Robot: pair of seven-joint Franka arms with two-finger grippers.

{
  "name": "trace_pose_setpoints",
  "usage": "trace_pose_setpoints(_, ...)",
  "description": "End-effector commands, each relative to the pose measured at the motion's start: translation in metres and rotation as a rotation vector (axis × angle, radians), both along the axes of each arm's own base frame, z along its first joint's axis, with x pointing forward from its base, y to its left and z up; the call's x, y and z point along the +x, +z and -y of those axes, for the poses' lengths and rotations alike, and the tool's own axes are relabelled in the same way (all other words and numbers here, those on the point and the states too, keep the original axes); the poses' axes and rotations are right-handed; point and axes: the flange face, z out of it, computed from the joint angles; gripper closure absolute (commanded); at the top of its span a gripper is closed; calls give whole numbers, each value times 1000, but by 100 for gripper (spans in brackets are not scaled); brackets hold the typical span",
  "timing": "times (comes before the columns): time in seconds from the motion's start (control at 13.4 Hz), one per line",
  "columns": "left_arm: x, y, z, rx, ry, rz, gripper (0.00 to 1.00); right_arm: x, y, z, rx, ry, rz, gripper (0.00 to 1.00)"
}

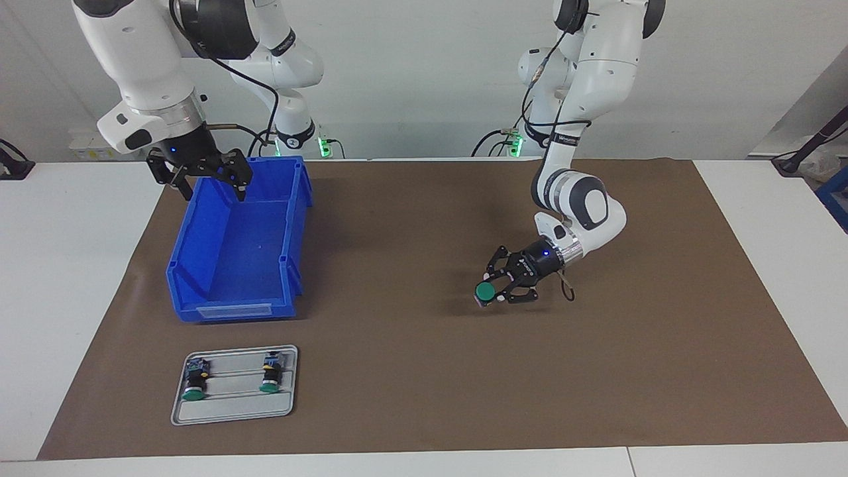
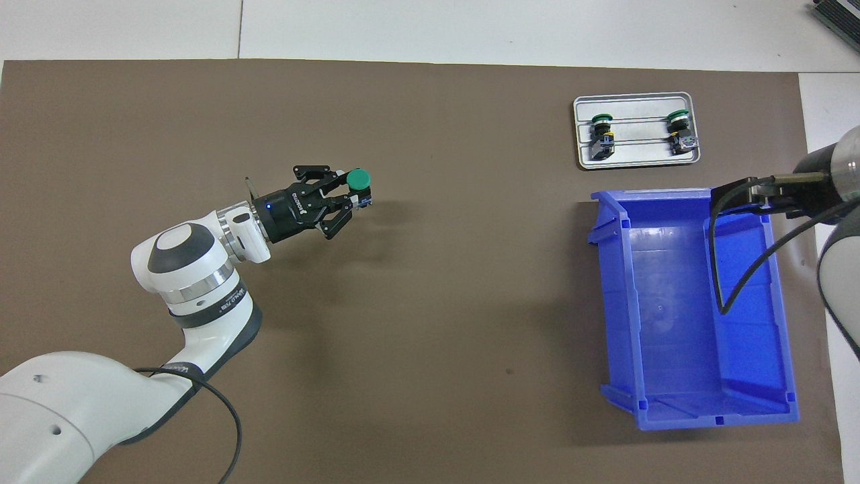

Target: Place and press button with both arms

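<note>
A: Well, position of the button (image 1: pixel 485 291) (image 2: pixel 358 178) right now?

B: Sits between the jaws of the left gripper (image 1: pixel 491 295) (image 2: pixel 355 195), clenched on its black body, green cap free at the front. Hangs just over the brown mat (image 1: pixel 424 371) (image 2: pixel 437 323), about mid-table, toward the left arm's end.

A: And the step in hand?

B: Looks like carrying, judged from the grip and the shadow underneath. Not yet placed, not yet pressed.

A: Next move, then?

B: Probably calls for lowering onto the mat with the cap up, then letting go with care, so as not to tip it. After that, needs a press from above, perhaps by one arm while the other steadies the body. Only a guess.

A: And the right gripper (image 1: pixel 209 189)?

B: Waits over the blue bin (image 1: pixel 291 225) (image 2: pixel 615 302), above its end farther from the robots. Jaws spread wide, grasping nothing.

A: Contents of the bin?

B: Nothing seen inside, only bare blue floor.

A: Any other container?

B: Yes, a grey tray (image 1: pixel 232 416) (image 2: pixel 638 161), farther from the robots than the bin, toward the right arm's end. Holds two other buttons (image 1: pixel 195 383) (image 2: pixel 601 131), lying on their sides, apart from each other, green caps pointing away from the robots.
</note>
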Motion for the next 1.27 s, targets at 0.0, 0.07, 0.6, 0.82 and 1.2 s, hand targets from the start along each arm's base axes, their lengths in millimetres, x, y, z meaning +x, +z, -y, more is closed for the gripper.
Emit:
trace_pose_setpoints(0.0,10,-9,3,-37,2,18,99,-2,0,1,17,16,-9,0)
trace_pose_setpoints(0.07,8,-15,5,-33,-10,15,99,-2,0,1,17,16,-9,0)
trace_pose_setpoints(0.6,1,-48,20,-15,-28,104,98,-2,0,1,17,16,-8,0)
trace_pose_setpoints(0.82,-8,-56,23,2,-29,136,96,-2,0,1,17,16,-9,0)
trace_pose_setpoints(1.2,-13,-62,20,38,-33,188,93,-2,0,1,17,16,-9,0)
